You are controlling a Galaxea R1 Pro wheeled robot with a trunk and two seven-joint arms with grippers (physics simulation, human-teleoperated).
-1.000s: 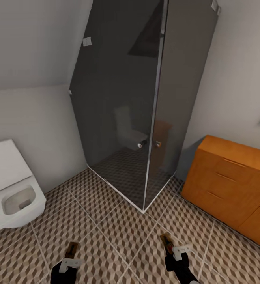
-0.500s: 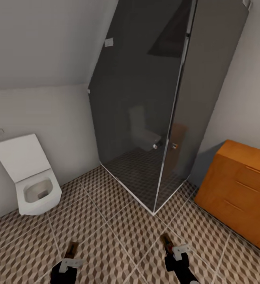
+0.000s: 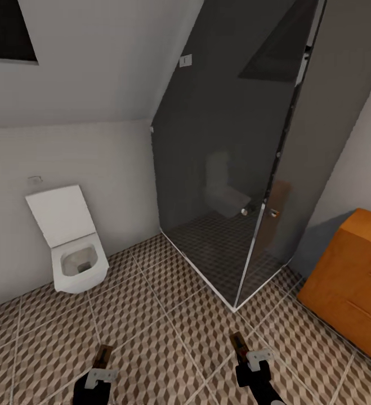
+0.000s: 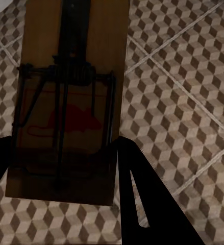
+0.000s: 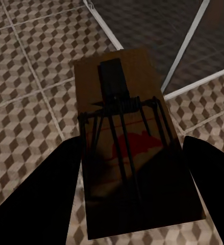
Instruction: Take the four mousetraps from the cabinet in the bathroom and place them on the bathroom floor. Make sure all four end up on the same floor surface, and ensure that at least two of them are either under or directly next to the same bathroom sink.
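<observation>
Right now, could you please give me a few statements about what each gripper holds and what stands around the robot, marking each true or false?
1. The left gripper holds a brown wooden mousetrap. True.
2. The right gripper is empty. False: it holds a second wooden mousetrap.
3. The white toilet has its lid down. False: the lid stands up.
4. The orange-brown wooden cabinet stands to the right of the dark glass shower enclosure. True.
5. A mousetrap lies on the cube-patterned tiled floor. False: none seen there.

A white toilet (image 3: pixel 72 247) with its lid raised stands against the white wall (image 3: pixel 95 163) at the left. Beside it, in the corner, stands a shower cabin (image 3: pixel 247 157) with dark glass panels and a small chrome handle (image 3: pixel 245 211).
</observation>
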